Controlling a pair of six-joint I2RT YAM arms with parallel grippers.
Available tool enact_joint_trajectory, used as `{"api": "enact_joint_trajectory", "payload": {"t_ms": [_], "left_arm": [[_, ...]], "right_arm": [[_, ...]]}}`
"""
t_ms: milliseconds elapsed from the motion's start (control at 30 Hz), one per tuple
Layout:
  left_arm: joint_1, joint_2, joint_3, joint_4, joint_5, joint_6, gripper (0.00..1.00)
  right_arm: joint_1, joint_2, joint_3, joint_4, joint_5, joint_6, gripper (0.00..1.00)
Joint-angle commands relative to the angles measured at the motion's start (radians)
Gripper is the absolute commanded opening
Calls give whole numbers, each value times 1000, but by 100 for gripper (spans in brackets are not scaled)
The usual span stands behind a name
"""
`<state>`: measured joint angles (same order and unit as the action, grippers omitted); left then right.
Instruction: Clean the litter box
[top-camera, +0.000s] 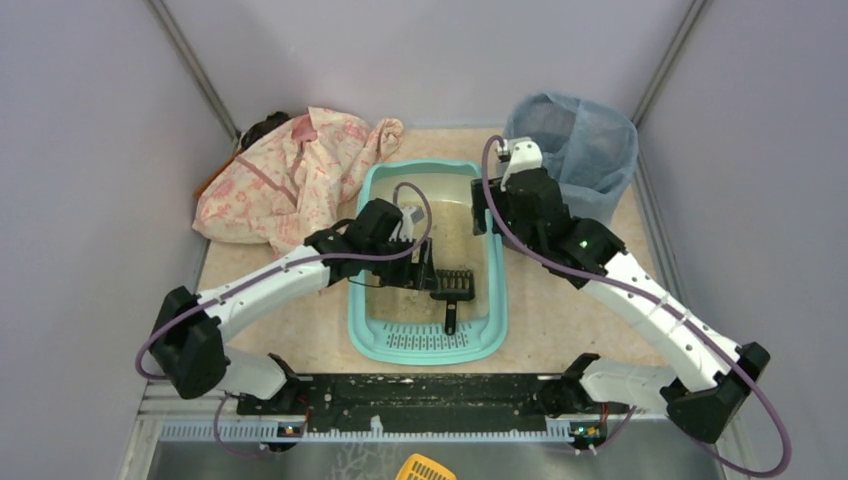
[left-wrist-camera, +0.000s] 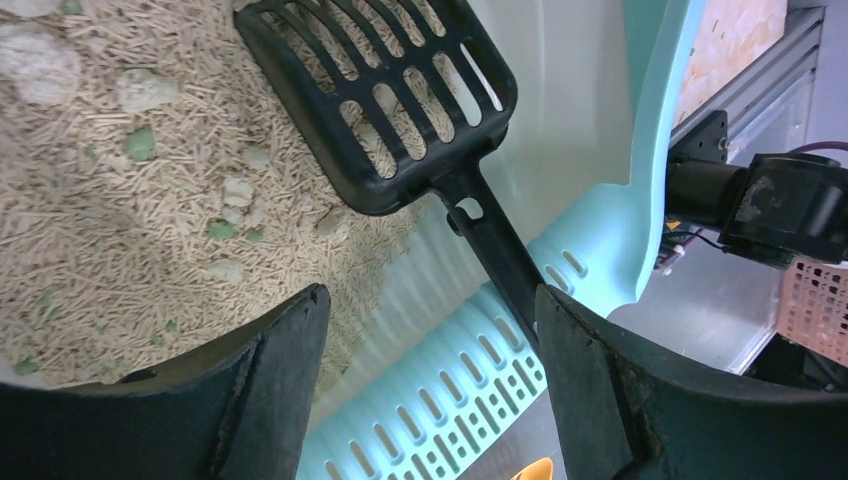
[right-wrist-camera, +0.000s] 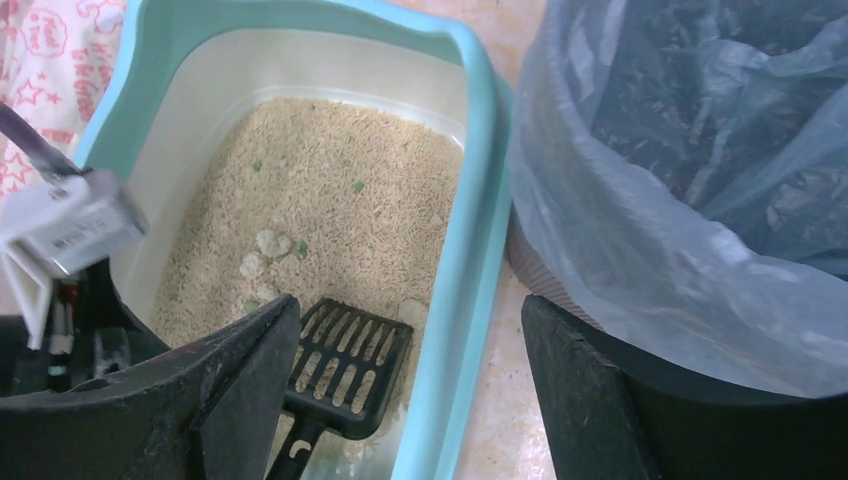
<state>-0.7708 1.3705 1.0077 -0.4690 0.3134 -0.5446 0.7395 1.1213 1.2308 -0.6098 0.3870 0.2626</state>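
The turquoise litter box lies mid-table with beige litter, pale clumps and green specks inside, and its slotted grille at the near end. A black slotted scoop rests in it, head on the litter, handle pointing at the grille. My left gripper hangs open just left of the scoop's head. In the left wrist view the handle runs down against the right finger, with a wide gap to the other. My right gripper is open and empty over the box's right rim.
A grey bin lined with a blue bag stands at the back right, close beside the litter box. A pink patterned cloth is heaped at the back left. A yellow slotted item lies below the table's near edge.
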Motion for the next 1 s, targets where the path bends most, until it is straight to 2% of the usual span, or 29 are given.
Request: {"api": "enact_joint_trajectory", "payload": {"t_ms": [0, 233, 467, 700, 967], "left_arm": [[-65, 45, 63, -44, -78, -59, 81], [-118, 141, 95, -23, -103, -136, 80], [-134, 135, -6, 90, -65, -222, 79], [-160, 195, 29, 102, -73, -232, 78], [-172, 254, 21, 161, -19, -241, 75]], "right_arm": [[-16, -74, -28, 48, 50, 20, 81], [-37, -126, -64, 51, 47, 17, 80], [-59, -171, -104, 60, 40, 13, 80], [-69, -180, -124, 65, 27, 18, 80], [-82, -183, -133, 59, 27, 15, 80]]}}
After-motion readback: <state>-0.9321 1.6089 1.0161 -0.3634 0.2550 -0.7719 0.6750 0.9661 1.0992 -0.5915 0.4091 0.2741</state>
